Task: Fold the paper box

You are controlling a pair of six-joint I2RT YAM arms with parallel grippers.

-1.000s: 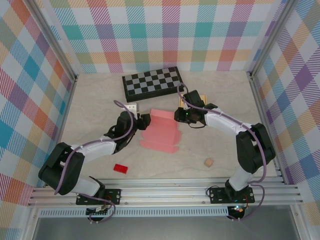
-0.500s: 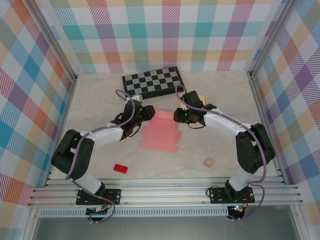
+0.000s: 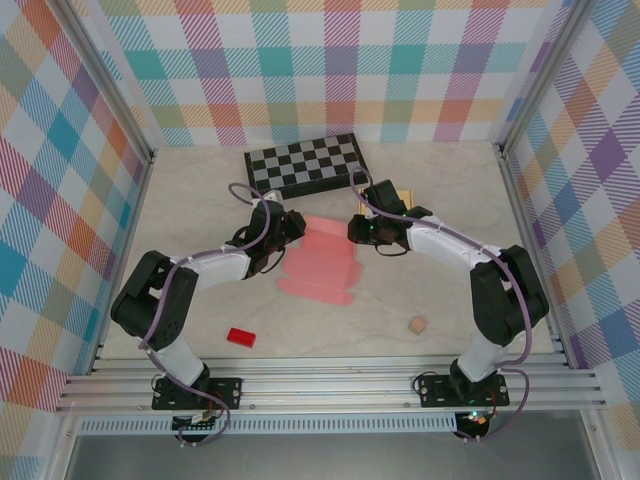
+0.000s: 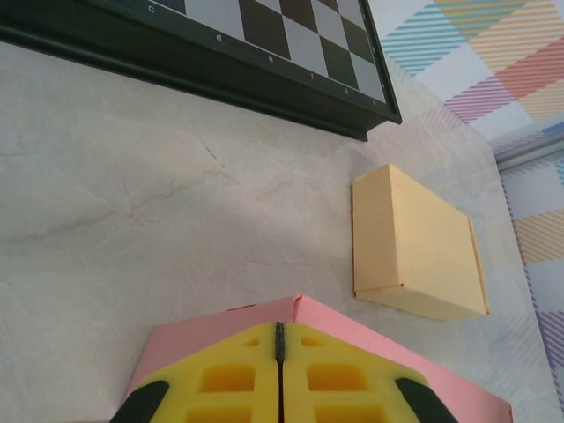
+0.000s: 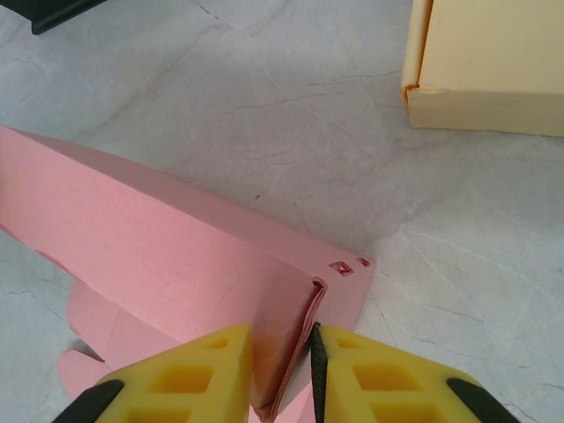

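My left gripper [image 3: 291,229] has swung up to the far left corner of the pink paper box [image 3: 322,262] and closed tight; my right gripper [image 5: 282,342] stands part open at its folded right edge, mid-table [image 3: 200,195]

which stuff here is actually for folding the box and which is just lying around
For the job: pink paper box, right gripper part open at its folded wall, left gripper.
Lying about: chessboard, tan box, red block, small wooden cube.

1 pink box [image 3: 322,262], 1 tan box [image 4: 414,242], 1 chessboard [image 3: 305,163], 2 blocks [image 3: 241,337] [image 3: 418,325].
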